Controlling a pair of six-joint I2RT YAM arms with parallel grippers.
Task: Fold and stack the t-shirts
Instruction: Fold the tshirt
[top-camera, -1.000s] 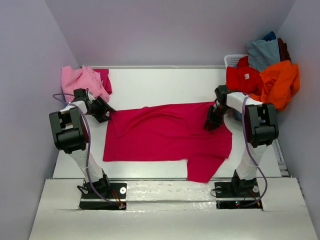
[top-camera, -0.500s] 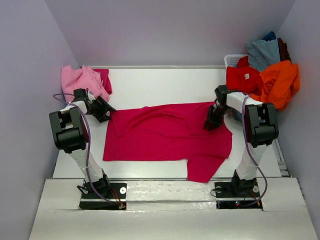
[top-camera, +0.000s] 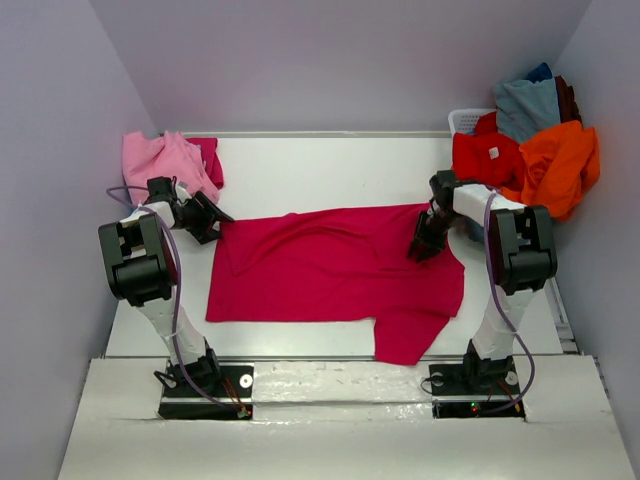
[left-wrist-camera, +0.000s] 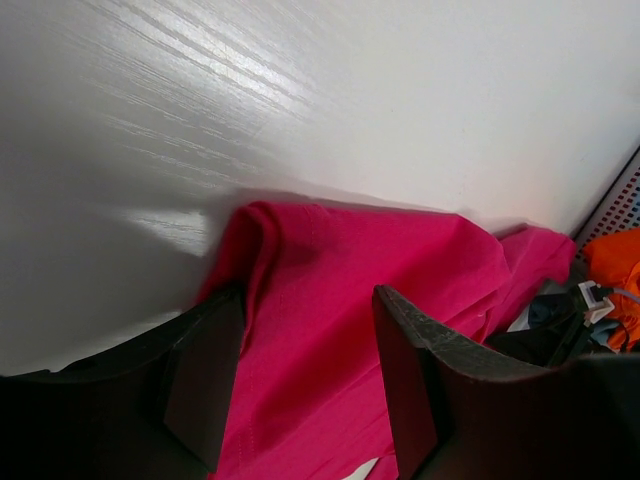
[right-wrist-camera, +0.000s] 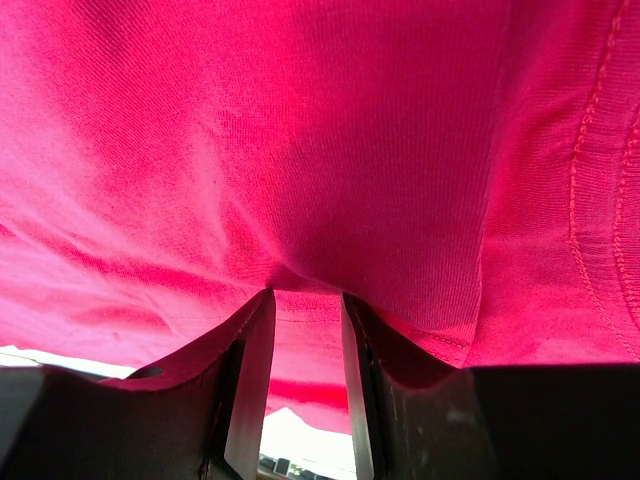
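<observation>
**A:** Nearest to us, one sleeve (top-camera: 405, 338) of the crimson t-shirt (top-camera: 330, 275) points to the near edge of the table (top-camera: 330, 165). The body lies flat across the middle. Where do we reach for it?

**B:** At its far edge. The right jaws stand a little apart over the cloth at the far right corner; in the right wrist view the wrinkles run into the tips. The left jaws stand apart at the far left corner. The cloth's corner lies between them, not yet pinched.

**A:** So we judge the step is to take both far corners and bring them over toward the near hem?

**B:** Yes, we think so. First we should close both pairs of jaws low, on cloth only, without scraping the table. Then we lift both corners to equal height and move them together, so no diagonal crease forms.

**A:** And farther back?

**B:** The light pink t-shirt (top-camera: 165, 160) lies bunched at the far left. The basket (top-camera: 465, 120) with the red tee (top-camera: 485, 155) and the orange tee (top-camera: 560, 165) stands at the far right. We should keep clear of both.
</observation>
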